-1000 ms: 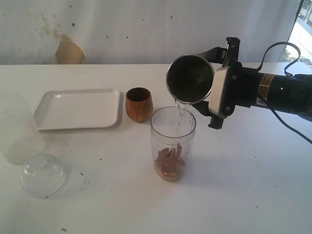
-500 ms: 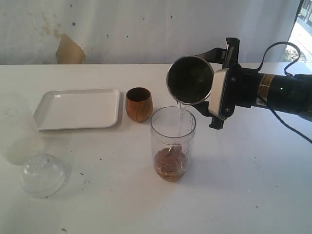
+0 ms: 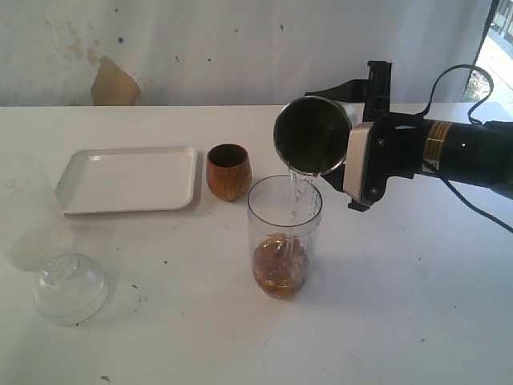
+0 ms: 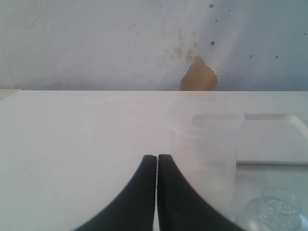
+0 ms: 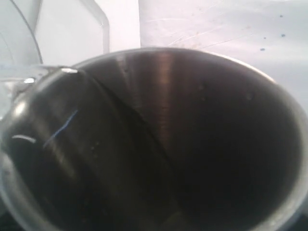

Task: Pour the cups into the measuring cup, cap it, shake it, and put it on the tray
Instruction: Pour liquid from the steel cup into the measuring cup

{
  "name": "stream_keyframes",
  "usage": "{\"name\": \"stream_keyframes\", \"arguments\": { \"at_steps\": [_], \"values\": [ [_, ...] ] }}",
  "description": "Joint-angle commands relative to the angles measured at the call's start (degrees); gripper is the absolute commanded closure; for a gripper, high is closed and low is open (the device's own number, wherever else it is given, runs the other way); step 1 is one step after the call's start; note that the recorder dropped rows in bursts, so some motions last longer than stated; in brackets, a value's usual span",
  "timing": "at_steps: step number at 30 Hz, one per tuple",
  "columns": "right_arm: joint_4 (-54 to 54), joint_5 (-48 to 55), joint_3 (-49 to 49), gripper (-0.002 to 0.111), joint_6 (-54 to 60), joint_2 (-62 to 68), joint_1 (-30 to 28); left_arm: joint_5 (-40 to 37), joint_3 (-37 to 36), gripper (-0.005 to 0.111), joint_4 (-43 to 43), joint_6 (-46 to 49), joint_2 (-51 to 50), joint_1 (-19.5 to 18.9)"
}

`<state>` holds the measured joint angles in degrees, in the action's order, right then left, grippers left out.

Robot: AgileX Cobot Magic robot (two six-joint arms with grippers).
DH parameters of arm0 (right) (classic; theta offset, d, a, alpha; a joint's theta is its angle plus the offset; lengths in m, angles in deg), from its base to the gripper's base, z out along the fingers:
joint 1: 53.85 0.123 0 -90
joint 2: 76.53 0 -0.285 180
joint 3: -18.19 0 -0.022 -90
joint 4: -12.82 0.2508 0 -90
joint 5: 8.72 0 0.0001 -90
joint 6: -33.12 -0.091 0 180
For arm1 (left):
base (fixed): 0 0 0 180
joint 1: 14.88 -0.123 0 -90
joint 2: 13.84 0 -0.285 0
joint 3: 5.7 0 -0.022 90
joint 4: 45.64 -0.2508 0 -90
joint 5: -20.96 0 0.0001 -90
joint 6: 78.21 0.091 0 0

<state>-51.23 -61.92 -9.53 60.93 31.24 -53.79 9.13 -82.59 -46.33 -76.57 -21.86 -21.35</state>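
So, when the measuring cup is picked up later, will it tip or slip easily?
Probably fairly stable: the measuring cup is tall, but its brown contents sit low. Its smooth clear wall looks slippery, maybe more so if splashed. It is open on top, so a tilt would likely spill.

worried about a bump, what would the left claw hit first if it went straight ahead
The left claw, shut, aims over bare table toward the wall, but the frosted container stands close beside that line; the claw's wider flank may brush it first. Depth unclear.
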Motion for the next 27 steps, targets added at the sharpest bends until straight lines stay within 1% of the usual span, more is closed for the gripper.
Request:
{"name": "stream_keyframes", "arguments": {
  "at_steps": [1, 8, 19, 21, 26, 27],
  "values": [
    [1.61, -1.71, 0.7, 0.108, 1.48, -1.2, -0.28, 0.7, -0.33, 0.106, -0.18, -0.06, 0.23, 0.2],
    [1.61, -1.71, 0.7, 0.108, 5.28, -1.2, -0.06, 0.7, -0.33, 0.106, -0.18, -0.06, 0.23, 0.2],
    [1.74, -1.71, 0.7, 0.108, 4.99, -1.2, -0.06, 0.7, -0.33, 0.106, -0.18, -0.06, 0.23, 0.2],
    [2.48, -2.09, 0.7, 0.108, 0.55, -1.2, -0.06, 0.7, -0.33, 0.106, -0.18, -0.06, 0.23, 0.2],
    [2.46, -2.2, 0.45, 0.108, -22.01, -1.2, -0.06, 0.7, -0.33, 0.106, -0.18, -0.06, 0.23, 0.2],
    [2.33, -2.32, 0.2, 0.108, -25.08, -1.2, -0.06, 0.7, -0.33, 0.106, -0.18, -0.06, 0.23, 0.2]
  ]
}}
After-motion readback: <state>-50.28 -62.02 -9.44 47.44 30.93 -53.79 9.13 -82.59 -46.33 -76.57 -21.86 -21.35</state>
